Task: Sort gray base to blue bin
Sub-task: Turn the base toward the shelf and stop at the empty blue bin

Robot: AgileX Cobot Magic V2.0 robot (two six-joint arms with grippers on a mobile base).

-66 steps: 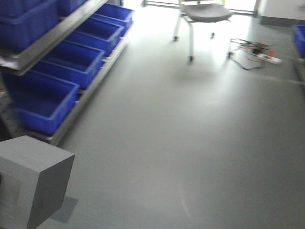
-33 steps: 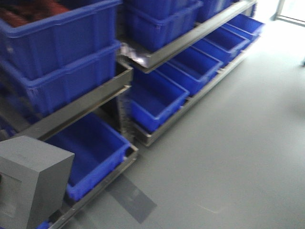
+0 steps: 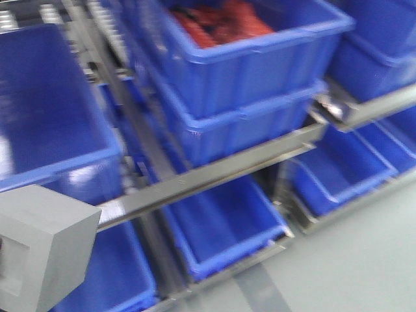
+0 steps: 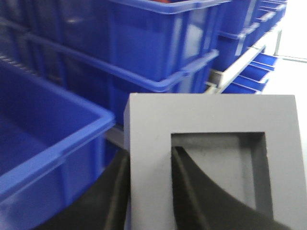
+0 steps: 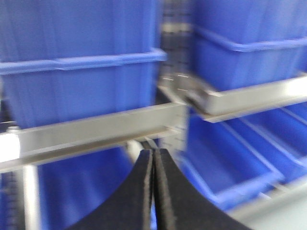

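The gray base [image 3: 45,244] hangs at the lower left of the front view, a light-gray cube. In the left wrist view the gray base [image 4: 211,112] shows its framed square recess. My left gripper [image 4: 150,153] is shut on its left wall, with one finger outside and one inside the recess. A blue bin [image 4: 57,143] with an open top lies just to the left of the block. In the front view this blue bin [image 3: 58,159] is on the rack above and behind the block. My right gripper [image 5: 153,151] is shut on nothing, facing the rack.
A metal rack [image 3: 214,172] holds several more blue bins on two levels. One upper bin holds red items [image 3: 218,23]. A strip of grey floor [image 3: 364,260] shows at the lower right. A shelf rail [image 5: 96,129] crosses just beyond the right gripper.
The front view has swung left, from open floor with a chair to the rack of blue bins close ahead. The gray base stays at the same spot in view, still held.
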